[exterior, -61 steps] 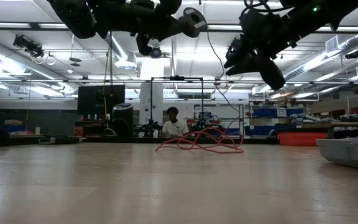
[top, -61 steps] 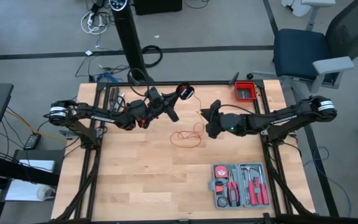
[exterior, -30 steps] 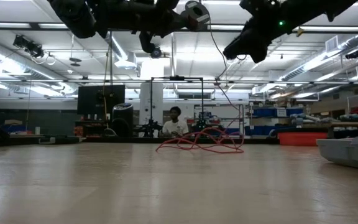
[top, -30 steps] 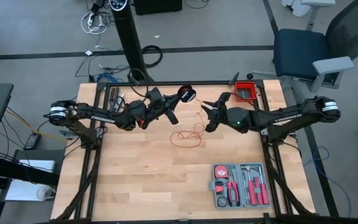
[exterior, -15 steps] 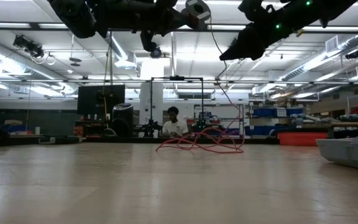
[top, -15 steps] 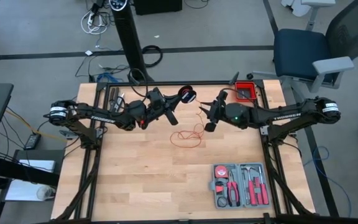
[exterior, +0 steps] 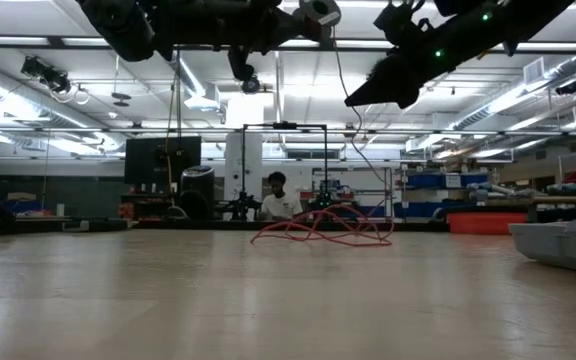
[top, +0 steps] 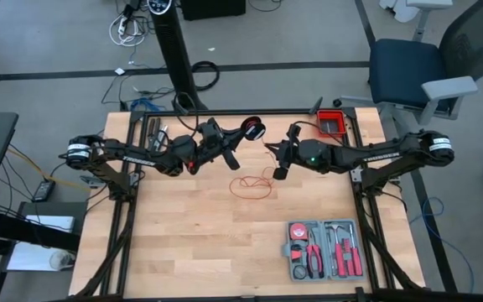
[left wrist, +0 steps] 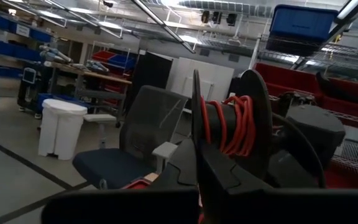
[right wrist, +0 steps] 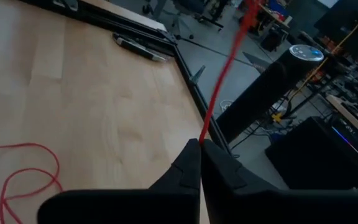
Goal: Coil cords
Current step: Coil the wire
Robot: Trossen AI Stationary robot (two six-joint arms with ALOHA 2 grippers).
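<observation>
Right gripper [right wrist: 200, 144], pinched shut on the thin bright-red cord [top: 252, 184] above its loose table loops, probably holds something light and limp, best gripped near the black spool [left wrist: 241, 124] clamped in the shut left gripper [left wrist: 197, 163].

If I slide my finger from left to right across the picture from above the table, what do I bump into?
Left claw, shut on a black spool of red cord → loose red cord on the table → right claw, shut on the cord → grey tool case → red bin → blue chair.
</observation>
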